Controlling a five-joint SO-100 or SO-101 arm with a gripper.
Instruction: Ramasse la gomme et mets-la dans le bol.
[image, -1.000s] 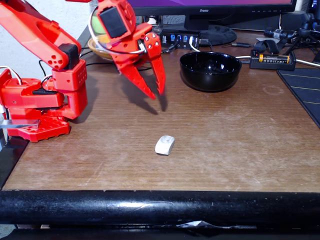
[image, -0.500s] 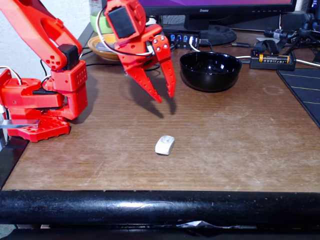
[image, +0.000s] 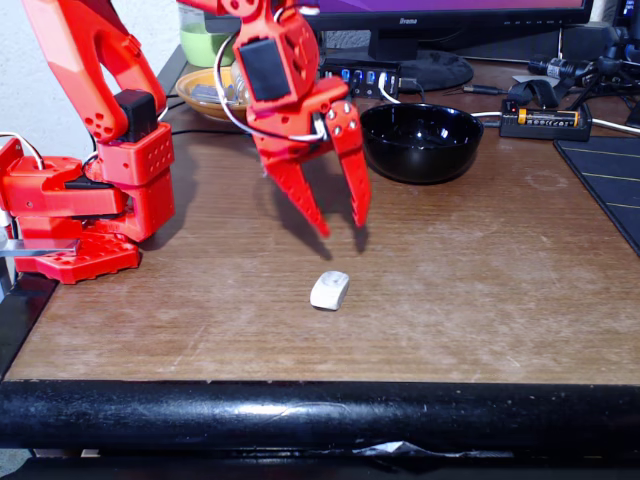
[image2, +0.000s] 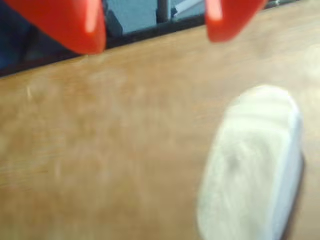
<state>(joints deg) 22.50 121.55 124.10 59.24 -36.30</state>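
The gomme (image: 330, 290) is a small white rounded block lying on the brown table, toward the front. In the wrist view the gomme (image2: 252, 167) looks large and blurred at the lower right. My red gripper (image: 343, 227) hangs open just above and behind it, nothing between its fingers. Its two red fingertips (image2: 75, 27) enter the wrist view from the top edge, apart from the gomme. The black bol (image: 421, 142) stands further back to the right and holds nothing.
The arm's red base (image: 85, 205) stands at the left. At the back are a monitor stand (image: 420, 60), a USB hub (image: 360, 78), a battery holder (image: 545, 120) and a small dish (image: 205, 92). A dark mat (image: 610, 180) lies at the right. A black rail (image: 320, 415) runs along the table's front edge.
The gripper has moved forward, rightward and down toward the gomme over the last second, staying open. The gomme and bol have not moved.
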